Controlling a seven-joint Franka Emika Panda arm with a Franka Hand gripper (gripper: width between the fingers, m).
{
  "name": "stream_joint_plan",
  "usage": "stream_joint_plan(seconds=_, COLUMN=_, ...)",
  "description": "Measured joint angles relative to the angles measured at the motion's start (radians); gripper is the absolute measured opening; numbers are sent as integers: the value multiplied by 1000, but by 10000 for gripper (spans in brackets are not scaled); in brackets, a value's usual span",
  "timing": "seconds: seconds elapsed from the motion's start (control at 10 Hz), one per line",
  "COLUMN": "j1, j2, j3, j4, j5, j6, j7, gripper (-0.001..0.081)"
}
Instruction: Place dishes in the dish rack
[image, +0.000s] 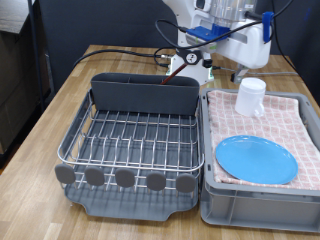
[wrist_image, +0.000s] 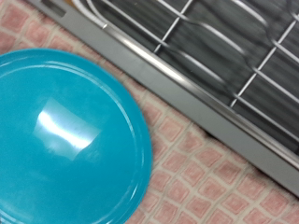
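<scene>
The round bright-blue plate (image: 257, 158) lies flat on the pink checked cloth (image: 288, 118) in the grey crate, toward the exterior view's bottom. It fills much of the wrist view (wrist_image: 65, 131). The small white cup (image: 251, 96) stands on the cloth behind the plate. The silver wire dish rack (image: 135, 135) on its dark grey tray holds no dishes; its wires also show in the wrist view (wrist_image: 224, 47). My gripper (image: 238, 68) hangs just above and behind the cup; its fingers do not show in the wrist view. The wooden spoon stands in the cutlery caddy.
The grey cutlery caddy (image: 145, 95) stands along the rack's far edge and round grey discs (image: 125, 178) along its near edge. The grey crate (image: 260, 208) sits against the rack on the exterior view's right. Both rest on a wooden table (image: 45, 120). Cables lie behind the rack.
</scene>
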Motion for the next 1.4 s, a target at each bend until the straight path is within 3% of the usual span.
stream_joint_plan(seconds=0.6, j1=17, j2=1, j3=87, j4=69, j5=6, j6=-91, j7=49, gripper=803)
stream_joint_plan(seconds=1.0, j1=20, j2=17, j3=98, j4=70, j5=65, j6=-42, j7=27, gripper=803)
stream_joint_plan(seconds=1.1, j1=20, j2=24, j3=98, j4=67, j5=90, j6=-17, j7=4, gripper=803)
stream_joint_plan(seconds=1.2, j1=20, j2=31, j3=97, j4=49, j5=137, j6=59, j7=-50, gripper=803)
stream_joint_plan(seconds=1.4, j1=21, j2=52, j3=89, j4=-25, j5=278, j6=281, j7=-213, gripper=803)
